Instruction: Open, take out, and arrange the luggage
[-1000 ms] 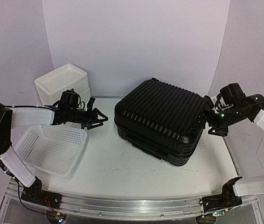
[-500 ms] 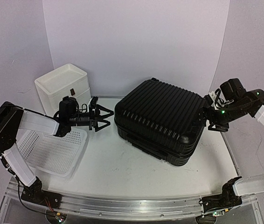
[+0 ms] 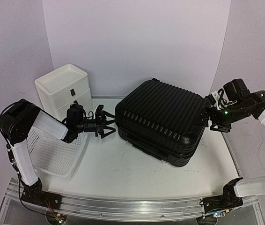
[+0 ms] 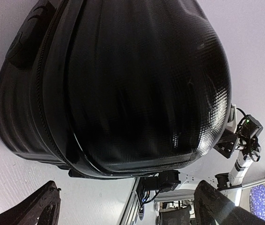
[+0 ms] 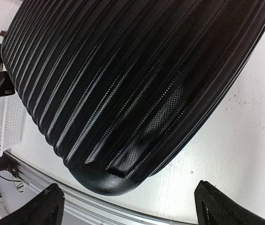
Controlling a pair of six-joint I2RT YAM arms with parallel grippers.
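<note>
- Overhead view: white table [image 3: 123, 173] w/ curved pale backdrop; two robot arms reach in from L and R sides.
- The luggage [image 3: 160, 119], a big black hard-shell case w/ ribs across the lid, lies flat on the table, centre-right, turned at an angle. It's zipped shut, ribbed side up.
- Left gripper [image 3: 110, 126] sits low over the table, pointing at the case's left end, just beside it. Claw is spread wide and holds nothing. Can't tell if the tips touch the shell.
- Left wrist cam: smooth black end of the case fills the frame and its seam runs round the edge. Both fingertips [image 4: 39, 211] show at the bottom corners, far apart.
- Right gripper [image 3: 210, 121] is at the case's right corner, near the back. Claw is also spread wide, w/ nothing clamped. Contact w/ the shell can't be judged.
- Right wrist cam: looks along the ribbed lid to a rounded corner. Fingertips [image 5: 48, 206] sit at the bottom corners, well apart, w/ bare table to the right of the case.
- White two-drawer box [image 3: 64, 89] stands at back left, well apart from the case.
- White perforated basket [image 3: 53, 152] lies front left, partly under the left arm, near the drawer box.
</note>
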